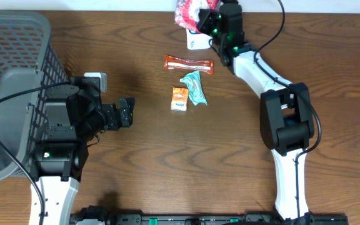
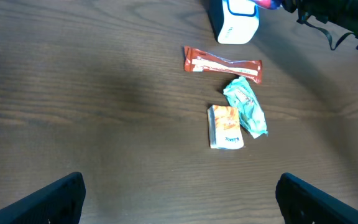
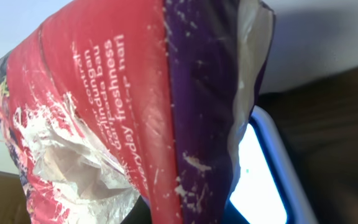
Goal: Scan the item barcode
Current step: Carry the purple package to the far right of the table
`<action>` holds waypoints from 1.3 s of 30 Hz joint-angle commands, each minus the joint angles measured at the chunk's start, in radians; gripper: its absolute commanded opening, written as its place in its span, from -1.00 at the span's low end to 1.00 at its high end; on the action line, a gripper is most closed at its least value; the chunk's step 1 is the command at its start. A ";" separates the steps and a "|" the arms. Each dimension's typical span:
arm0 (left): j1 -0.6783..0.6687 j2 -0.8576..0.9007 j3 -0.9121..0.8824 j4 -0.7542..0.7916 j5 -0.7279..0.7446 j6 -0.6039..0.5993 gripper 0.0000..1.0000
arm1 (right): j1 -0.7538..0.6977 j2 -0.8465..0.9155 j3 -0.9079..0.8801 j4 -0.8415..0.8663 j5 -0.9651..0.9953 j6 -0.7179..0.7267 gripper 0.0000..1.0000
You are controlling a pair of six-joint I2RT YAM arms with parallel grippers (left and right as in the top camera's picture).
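- The right claw [image 1: 202,19] was seen clenched on the red and purple packet [image 3: 123,106], which was gripped right at its tips.
- The white scanner [image 1: 197,41] was spotted just beneath that packet, close under the claw.
- Farther out from the claw, a brown bar [image 1: 188,64] was laid flat on the table [image 1: 136,37], and past it a teal pouch [image 1: 194,87] and an orange box [image 1: 179,99] were set edge to edge.
- Well beyond those, the left claw [image 1: 127,112] was held released, jaws wide with nothing between them, and a grey basket [image 1: 17,62] was seen just behind it.

Red, purple, white-lettered pouch [image 3: 135,93]
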 commanded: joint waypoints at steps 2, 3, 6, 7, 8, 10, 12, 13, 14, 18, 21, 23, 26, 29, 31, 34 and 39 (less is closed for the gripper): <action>0.003 0.004 -0.005 0.001 0.005 0.013 0.95 | -0.071 -0.068 0.028 -0.072 -0.032 0.007 -0.98; 0.003 0.004 -0.005 0.001 0.005 0.013 0.94 | -0.087 -0.081 0.028 -0.098 -0.032 0.007 -0.98; 0.003 0.004 -0.005 0.001 0.005 0.013 0.95 | -0.149 -0.124 0.028 -0.188 -0.032 0.007 -0.98; 0.003 0.004 -0.005 0.001 0.005 0.013 0.94 | -0.174 -0.138 0.028 -0.221 -0.032 0.007 -0.98; 0.003 0.004 -0.005 0.001 0.005 0.013 0.95 | -0.201 -0.151 0.028 -0.256 -0.032 0.007 -0.98; 0.003 0.004 -0.005 0.001 0.005 0.013 0.94 | -0.255 -0.172 0.028 -0.330 -0.032 0.007 -0.98; 0.003 0.004 -0.005 0.001 0.005 0.013 0.95 | -0.320 -0.191 0.028 -0.422 -0.032 0.007 -0.98; 0.003 0.004 -0.005 0.001 0.005 0.013 0.94 | -0.353 -0.195 0.028 -0.465 -0.032 0.007 -0.98; 0.003 0.004 -0.005 0.001 0.005 0.013 0.94 | -0.387 -0.200 0.028 -0.507 -0.032 0.006 -0.98; 0.003 0.004 -0.005 0.001 0.005 0.013 0.95 | -0.526 -0.198 0.028 -0.664 0.031 0.007 -0.98; 0.003 0.004 -0.005 0.001 0.005 0.013 0.94 | -0.626 -0.197 0.028 -0.758 0.127 0.007 -0.88; 0.003 0.004 -0.005 0.001 0.005 0.013 0.95 | -0.687 -0.197 0.028 -0.803 0.161 0.007 -0.53; 0.003 0.004 -0.005 0.001 0.005 0.013 0.94 | -0.771 -0.197 0.028 -0.836 0.138 0.007 0.42; 0.003 0.004 -0.005 0.001 0.005 0.013 0.94 | -0.841 -0.197 0.028 -0.842 -0.013 -0.029 0.71; 0.003 0.004 -0.005 0.001 0.005 0.013 0.94 | -0.868 -0.197 0.028 -0.837 -0.140 -0.079 0.82; 0.003 0.004 -0.005 0.001 0.005 0.013 0.94 | -0.887 -0.197 0.028 -0.840 -0.268 -0.132 0.89; 0.003 0.004 -0.005 0.001 0.005 0.013 0.94 | -0.868 -0.198 0.028 -0.852 -0.418 -0.228 0.98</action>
